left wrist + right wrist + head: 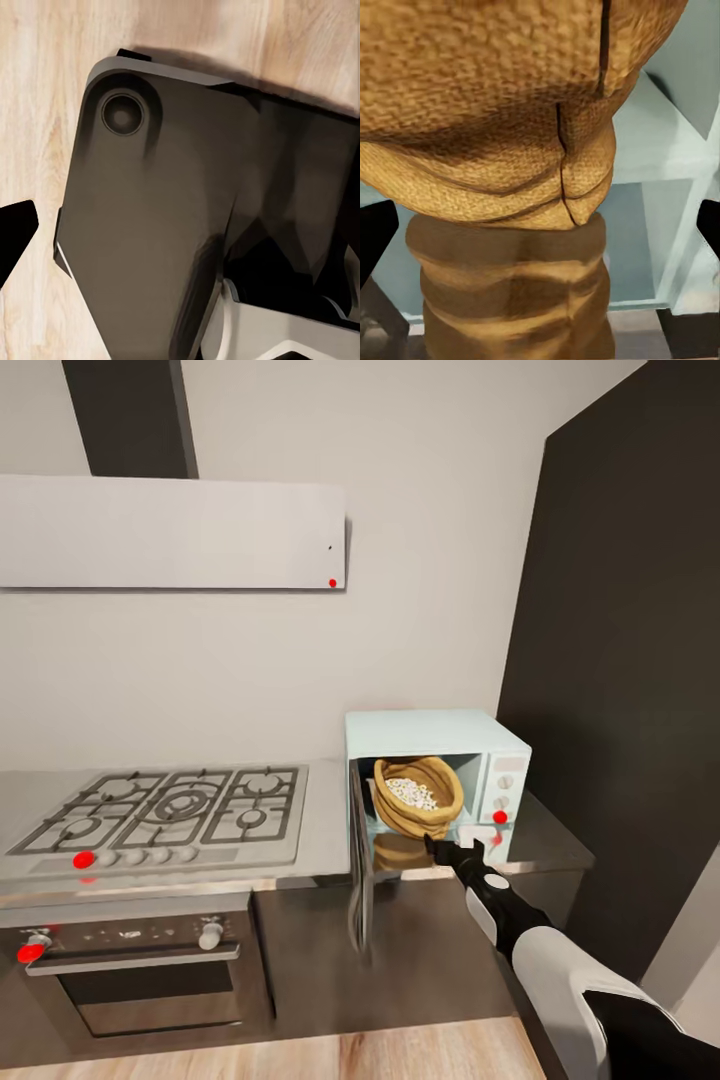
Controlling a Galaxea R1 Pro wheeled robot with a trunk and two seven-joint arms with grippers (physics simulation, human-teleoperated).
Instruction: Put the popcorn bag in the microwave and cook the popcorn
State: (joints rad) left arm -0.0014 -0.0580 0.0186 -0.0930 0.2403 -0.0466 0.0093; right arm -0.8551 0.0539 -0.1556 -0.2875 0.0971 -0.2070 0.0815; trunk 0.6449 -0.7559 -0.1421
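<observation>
Looks like placing step basically done: popcorn bag [417,797] sits inside microwave [436,784], door swung open toward near-left. Right pincer [455,850] just in front of opening, fingers spread, released, holding nothing; bag free. Left pincer state: can't tell, wrist cam mostly shows robot base over wood floor.

Next move, my guess: back arm out, swing door shut, hit control panel on right.

Bag: tan-brown, crumpled, rolled rim, tipped toward opening, whitish popcorn [411,792] inside. Glossy microwave floor mirrors it.
</observation>
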